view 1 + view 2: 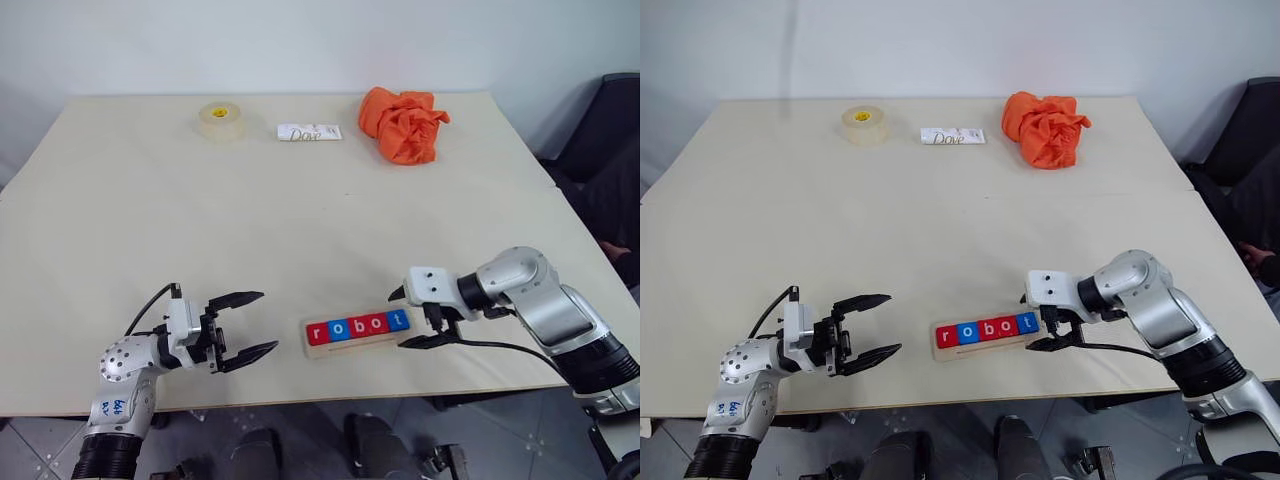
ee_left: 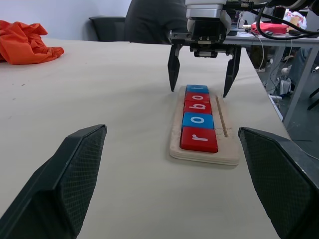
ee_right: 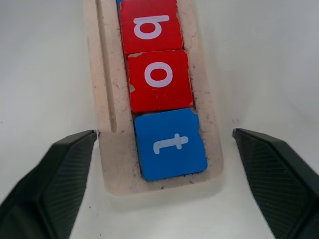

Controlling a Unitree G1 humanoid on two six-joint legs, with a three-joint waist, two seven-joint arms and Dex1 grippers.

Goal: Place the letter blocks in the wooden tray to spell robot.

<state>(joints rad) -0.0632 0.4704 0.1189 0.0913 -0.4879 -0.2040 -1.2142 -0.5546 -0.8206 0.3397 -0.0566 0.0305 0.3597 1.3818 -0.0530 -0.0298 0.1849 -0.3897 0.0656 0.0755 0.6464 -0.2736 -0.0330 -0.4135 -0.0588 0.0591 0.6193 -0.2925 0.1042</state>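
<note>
Five letter blocks (image 1: 358, 326) sit in a row in one wooden tray (image 1: 312, 346) at the table's near edge: three red and two blue (r, b and the second o red; the first o and t blue). Along the far edge lie one tape roll (image 1: 220, 120), one white packet (image 1: 309, 132) and one orange cloth (image 1: 403, 123). Two grippers: the left gripper (image 1: 249, 324) and the right gripper (image 1: 415, 317).
</note>
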